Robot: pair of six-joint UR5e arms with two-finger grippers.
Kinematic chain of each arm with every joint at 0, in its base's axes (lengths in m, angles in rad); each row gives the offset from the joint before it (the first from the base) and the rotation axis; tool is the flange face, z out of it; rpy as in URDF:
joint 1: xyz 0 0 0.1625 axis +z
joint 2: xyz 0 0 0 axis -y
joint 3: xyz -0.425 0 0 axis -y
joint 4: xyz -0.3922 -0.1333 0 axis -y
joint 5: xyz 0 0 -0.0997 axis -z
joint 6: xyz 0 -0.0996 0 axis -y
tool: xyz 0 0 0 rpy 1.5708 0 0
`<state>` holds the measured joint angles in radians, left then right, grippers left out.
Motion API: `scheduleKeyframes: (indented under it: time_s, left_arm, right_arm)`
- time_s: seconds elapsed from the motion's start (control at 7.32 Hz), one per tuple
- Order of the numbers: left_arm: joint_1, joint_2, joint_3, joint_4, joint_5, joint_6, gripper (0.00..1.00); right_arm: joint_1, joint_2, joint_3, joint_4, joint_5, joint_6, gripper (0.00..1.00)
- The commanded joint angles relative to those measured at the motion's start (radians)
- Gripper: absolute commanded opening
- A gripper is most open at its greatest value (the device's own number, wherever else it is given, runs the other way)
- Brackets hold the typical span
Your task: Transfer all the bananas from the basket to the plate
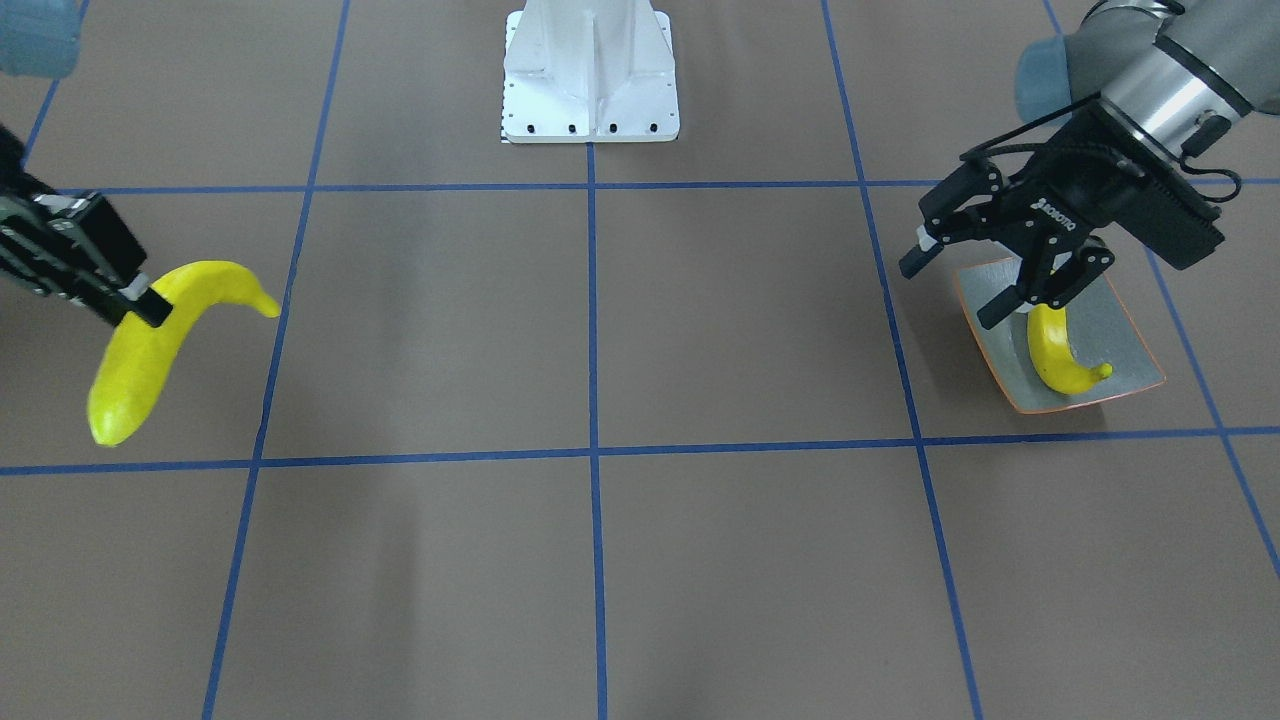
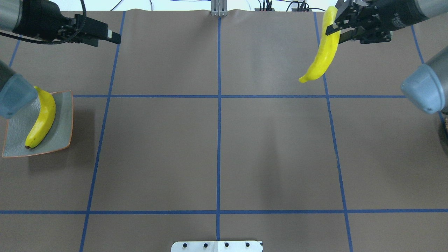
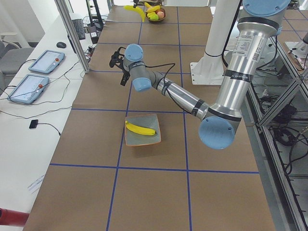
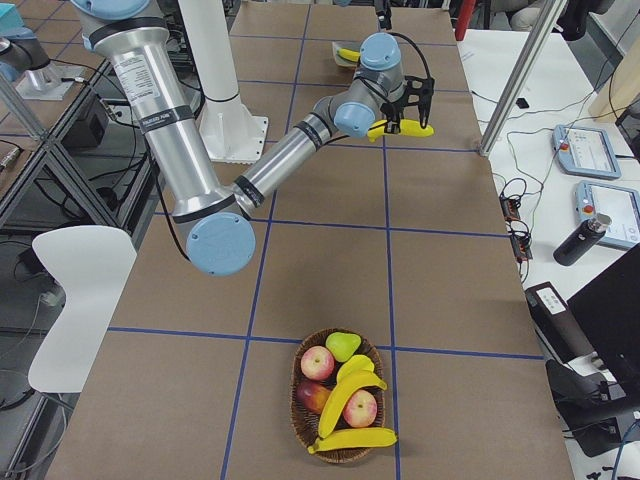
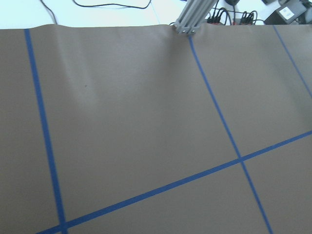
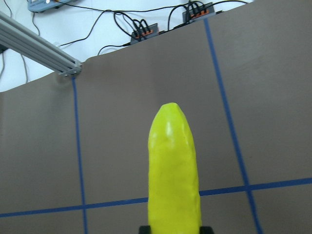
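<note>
My right gripper [image 1: 148,305] is shut on a yellow banana [image 1: 140,360] and holds it in the air; it also shows in the overhead view [image 2: 323,52] and fills the right wrist view [image 6: 173,165]. The grey-green plate [image 2: 63,115] with an orange rim lies at the table's left side and holds one banana [image 2: 42,119]. My left gripper [image 1: 950,293] is open and empty, raised above the table beyond the plate. The basket [image 4: 300,372] holds two more bananas [image 4: 355,385].
The basket also holds apples [image 4: 318,362] and a pear [image 4: 343,345]. The white robot base [image 1: 590,75] stands at the table's edge. Blue tape lines cross the brown table. Cables and an aluminium post [image 2: 218,8] stand at the far edge.
</note>
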<state>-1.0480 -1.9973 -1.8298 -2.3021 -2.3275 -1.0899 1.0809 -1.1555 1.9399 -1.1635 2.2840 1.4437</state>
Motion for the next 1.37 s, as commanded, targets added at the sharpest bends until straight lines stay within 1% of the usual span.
scheduleKeyframes:
  time_s: [0.0, 0.14, 0.27, 0.41, 0.55, 0.68, 0.82, 0.96, 1.09, 1.23]
  left_arm:
    - [0.086, -0.058, -0.012, -0.066, 0.005, -0.088, 1.00]
    - [0.121, -0.090, -0.014, -0.066, 0.005, -0.088, 1.00]
    - [0.153, -0.107, -0.014, -0.091, 0.004, -0.082, 1.00]
    - [0.183, -0.107, -0.012, -0.141, 0.001, -0.081, 1.00]
    - [0.210, -0.107, -0.016, -0.157, -0.003, -0.073, 1.00]
    - [0.256, -0.106, -0.016, -0.189, -0.003, -0.033, 1.00]
    - [0.287, -0.107, -0.016, -0.198, -0.003, -0.013, 1.00]
    - [0.313, -0.109, -0.020, -0.209, -0.003, -0.008, 1.00]
    - [0.345, -0.107, -0.019, -0.252, -0.003, -0.007, 1.00]
    - [0.359, -0.109, -0.020, -0.258, -0.003, -0.007, 1.00]
  right_arm:
    - [-0.164, 0.075, -0.002, 0.100, -0.122, 0.155, 0.00]
    - [-0.217, 0.112, 0.001, 0.108, -0.150, 0.162, 0.00]
    - [-0.245, 0.132, 0.013, 0.108, -0.150, 0.178, 0.00]
    - [-0.246, 0.135, 0.014, 0.108, -0.135, 0.175, 0.00]
    - [-0.249, 0.157, 0.014, 0.104, -0.120, 0.169, 0.00]
    - [-0.249, 0.175, 0.014, 0.100, -0.076, 0.169, 0.00]
    - [-0.254, 0.181, 0.017, 0.102, -0.060, 0.170, 0.00]
    - [-0.272, 0.183, 0.017, 0.102, -0.061, 0.170, 0.00]
    - [-0.294, 0.189, 0.019, 0.102, -0.067, 0.178, 0.00]
    - [-0.306, 0.200, 0.019, 0.102, -0.072, 0.182, 0.00]
